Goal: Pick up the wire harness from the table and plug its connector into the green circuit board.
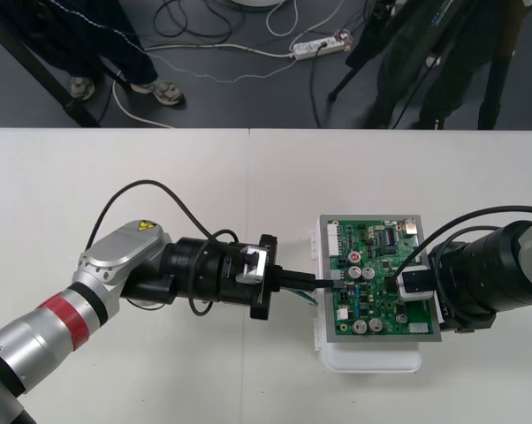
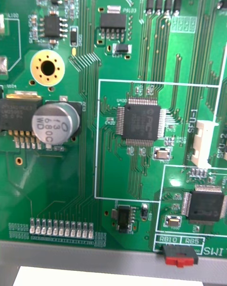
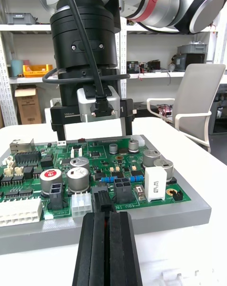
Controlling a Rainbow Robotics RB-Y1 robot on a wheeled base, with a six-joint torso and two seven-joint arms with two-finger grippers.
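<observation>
- Reaching in from the left, the left end effector meets the left edge of the green circuit board, which sits on a white base on the surface.
- Its fingers are pressed together on the wire harness. The black plug juts from their tips at the board's edge, beside a white connector. Whether it is seated cannot be told.
- Thin wires trail beneath those fingers.
- The right end effector hangs over the board's right side, fingers wide apart, holding nothing.
</observation>
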